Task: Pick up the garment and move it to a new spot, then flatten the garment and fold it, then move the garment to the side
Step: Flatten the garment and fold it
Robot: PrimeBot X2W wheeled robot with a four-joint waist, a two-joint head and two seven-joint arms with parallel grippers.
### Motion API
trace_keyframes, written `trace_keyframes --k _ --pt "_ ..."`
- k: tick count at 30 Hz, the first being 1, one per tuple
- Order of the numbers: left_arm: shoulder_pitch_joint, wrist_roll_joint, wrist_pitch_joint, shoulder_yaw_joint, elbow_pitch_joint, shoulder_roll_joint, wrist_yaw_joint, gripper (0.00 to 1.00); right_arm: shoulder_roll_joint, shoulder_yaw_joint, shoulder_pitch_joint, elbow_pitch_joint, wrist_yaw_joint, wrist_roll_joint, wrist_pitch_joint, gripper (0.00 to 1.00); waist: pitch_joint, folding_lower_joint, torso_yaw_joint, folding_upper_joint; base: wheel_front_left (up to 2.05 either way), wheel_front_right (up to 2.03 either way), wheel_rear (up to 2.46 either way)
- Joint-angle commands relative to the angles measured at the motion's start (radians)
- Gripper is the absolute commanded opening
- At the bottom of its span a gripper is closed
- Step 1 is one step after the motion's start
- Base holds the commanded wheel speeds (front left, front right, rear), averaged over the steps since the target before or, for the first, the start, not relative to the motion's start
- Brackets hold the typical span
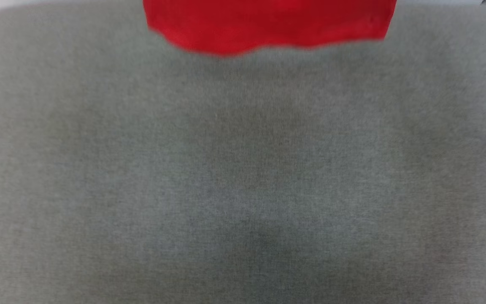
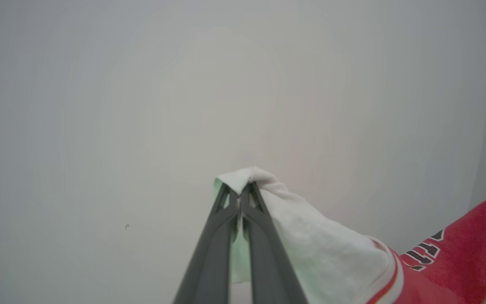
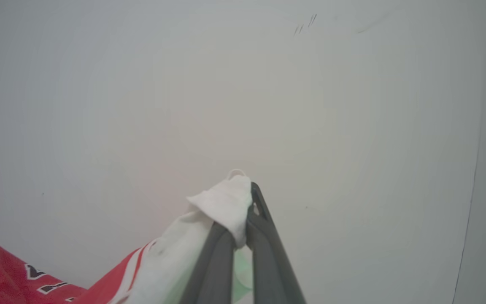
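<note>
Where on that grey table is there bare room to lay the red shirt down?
The grey table is bare from the red shirt's lower edge to the view's near edge, side to side. The far middle is crowded by the shirt.

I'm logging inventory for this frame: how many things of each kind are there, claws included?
garment: 1
claws: 2 (left claw and right claw, both shut on the garment)
grey surface: 1
Total: 4
</note>
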Motion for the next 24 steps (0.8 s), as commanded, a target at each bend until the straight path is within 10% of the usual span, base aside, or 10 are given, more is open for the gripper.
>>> trace_keyframes --k 1,12,24 --pt "-0.015 0.005 -0.033 0.006 0.01 -0.002 0.007 0.0 -0.004 0.008 -0.019 0.011 -0.002 -0.028 -0.025 0.0 0.111 0.0 -0.001 -0.0001 0.0 0.0 0.0" --pt "-0.013 0.052 -0.275 -0.007 0.085 -0.024 -0.009 0.0 -0.022 -0.019 0.03 -0.099 -0.002 -0.295 -0.07 0.0 0.174 0.0 0.04 -0.0001 0.0 0.0 0.0" --pt "0.259 -0.019 -0.16 -0.13 0.175 -0.06 -0.019 0.0 -0.04 0.171 0.291 0.067 -0.002 -0.032 -0.021 0.0 0.05 0.0 0.056 -0.0001 0.0 0.0 0.0"
